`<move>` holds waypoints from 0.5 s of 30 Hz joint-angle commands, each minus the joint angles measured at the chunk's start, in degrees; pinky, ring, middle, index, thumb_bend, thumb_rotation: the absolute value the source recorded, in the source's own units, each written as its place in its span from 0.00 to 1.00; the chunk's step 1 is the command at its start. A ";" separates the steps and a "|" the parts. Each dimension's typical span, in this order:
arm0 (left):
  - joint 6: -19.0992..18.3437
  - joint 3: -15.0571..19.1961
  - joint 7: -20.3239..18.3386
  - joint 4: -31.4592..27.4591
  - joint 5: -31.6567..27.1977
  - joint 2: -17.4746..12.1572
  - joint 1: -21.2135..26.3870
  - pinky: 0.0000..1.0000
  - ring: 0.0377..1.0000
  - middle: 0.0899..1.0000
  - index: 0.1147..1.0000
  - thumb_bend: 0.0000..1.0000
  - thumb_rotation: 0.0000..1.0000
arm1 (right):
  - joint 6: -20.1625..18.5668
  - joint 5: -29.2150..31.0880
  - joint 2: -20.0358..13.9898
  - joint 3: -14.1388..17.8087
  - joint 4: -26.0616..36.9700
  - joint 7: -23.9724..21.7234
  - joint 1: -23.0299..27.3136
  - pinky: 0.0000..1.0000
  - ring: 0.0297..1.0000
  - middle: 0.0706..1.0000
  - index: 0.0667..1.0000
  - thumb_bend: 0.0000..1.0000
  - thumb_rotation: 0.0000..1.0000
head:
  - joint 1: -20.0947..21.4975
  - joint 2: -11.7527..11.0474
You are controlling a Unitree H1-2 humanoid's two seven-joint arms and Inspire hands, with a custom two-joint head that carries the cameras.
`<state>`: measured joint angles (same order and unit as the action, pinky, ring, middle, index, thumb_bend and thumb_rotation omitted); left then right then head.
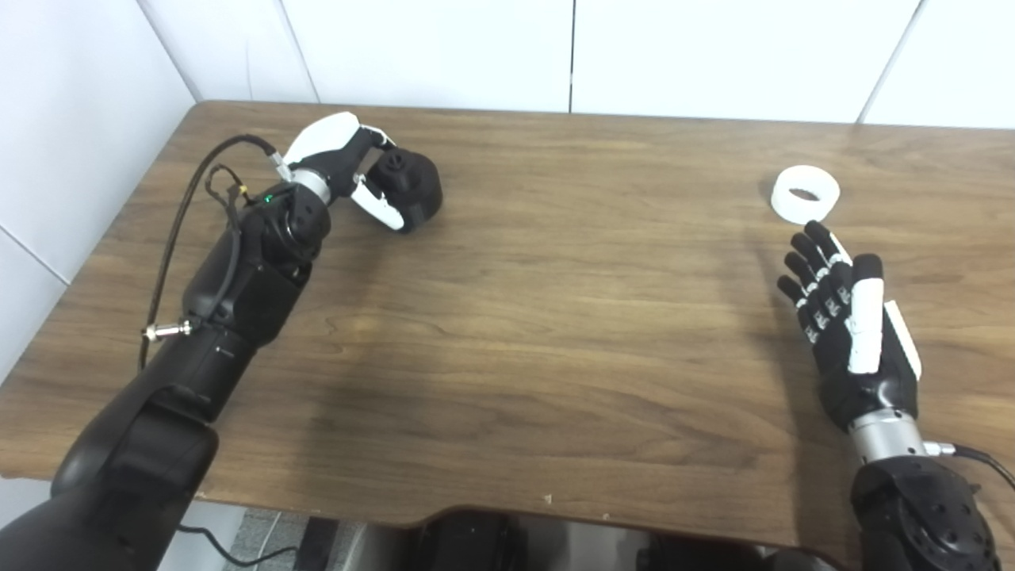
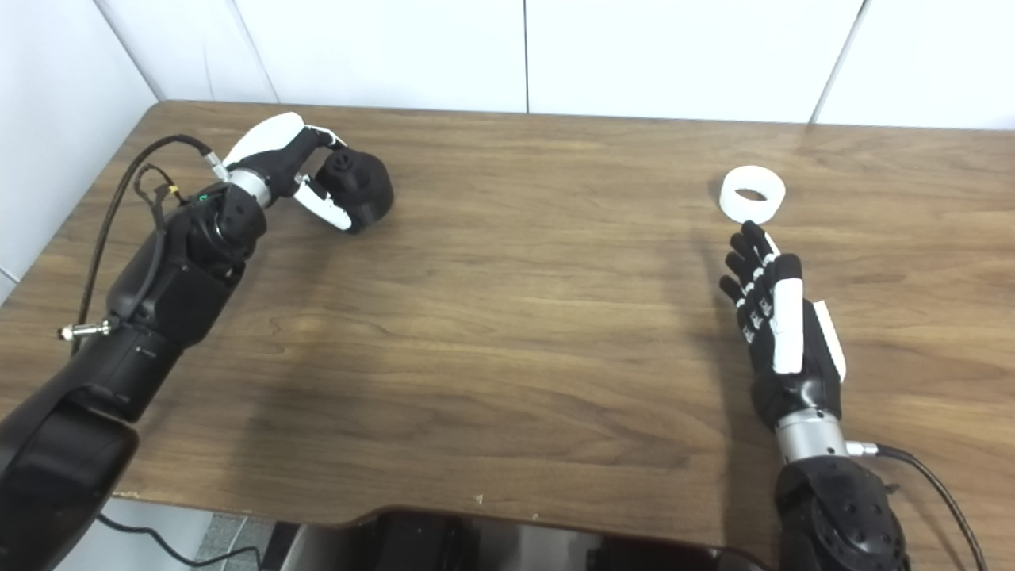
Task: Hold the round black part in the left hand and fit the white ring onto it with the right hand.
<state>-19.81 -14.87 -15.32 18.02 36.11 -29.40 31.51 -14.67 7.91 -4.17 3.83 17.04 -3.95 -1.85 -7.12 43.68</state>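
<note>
The round black part [image 1: 411, 187] sits on the wooden table [image 1: 555, 301] at the far left. My left hand [image 1: 349, 168] is wrapped around its left side, fingers over the top and the white thumb [image 1: 379, 208] against its front; it also shows in the right eye view [image 2: 295, 173]. The white ring [image 1: 805, 193] lies flat on the table at the far right. My right hand [image 1: 844, 317] is open with fingers stretched out, just short of the ring and not touching it; it also shows in the right eye view [image 2: 773, 317].
White wall panels [image 1: 571, 47] stand behind the table and along its left side. A black cable [image 1: 186, 206] loops off my left forearm. The table's front edge has a cut-out [image 1: 476, 515] at the middle.
</note>
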 commanded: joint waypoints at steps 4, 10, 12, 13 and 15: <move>-0.89 0.09 -0.24 -2.46 0.55 -0.86 1.69 0.81 0.96 0.88 0.63 0.84 0.13 | 1.28 0.13 -0.90 -0.05 2.20 -0.50 0.98 0.94 0.96 0.94 0.95 0.68 1.00 | -0.11 0.10; -2.10 -0.80 -1.52 -3.98 0.81 -0.67 1.24 0.81 0.97 0.89 0.63 0.83 0.15 | 0.84 0.13 -1.13 -0.04 2.48 -0.37 0.94 0.94 0.95 0.94 0.95 0.68 1.00 | -0.19 0.19; -2.53 -0.87 -1.68 -4.54 0.49 -0.43 0.94 0.83 0.98 0.89 0.63 0.83 0.16 | 0.87 0.09 -1.20 -0.08 2.58 -0.38 0.94 0.94 0.96 0.94 0.95 0.68 1.00 | -0.19 0.19; -2.30 -0.91 -1.63 -4.64 0.30 -0.29 0.76 0.83 0.97 0.88 0.62 0.83 0.15 | 0.79 0.06 -1.23 -0.12 2.69 -0.37 0.94 0.94 0.96 0.94 0.95 0.67 1.00 | -0.19 0.19; -2.42 -1.38 -2.07 -5.19 0.57 -0.12 0.50 0.81 0.95 0.86 0.62 0.83 0.15 | 0.36 0.19 -1.17 -0.10 2.91 -0.30 1.04 0.95 0.96 0.94 0.95 0.66 1.00 | -0.36 0.38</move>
<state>-22.10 -16.07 -17.63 14.77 36.13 -29.05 30.73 -14.87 7.82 -4.96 3.74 17.51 -4.04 -1.80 -7.47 44.03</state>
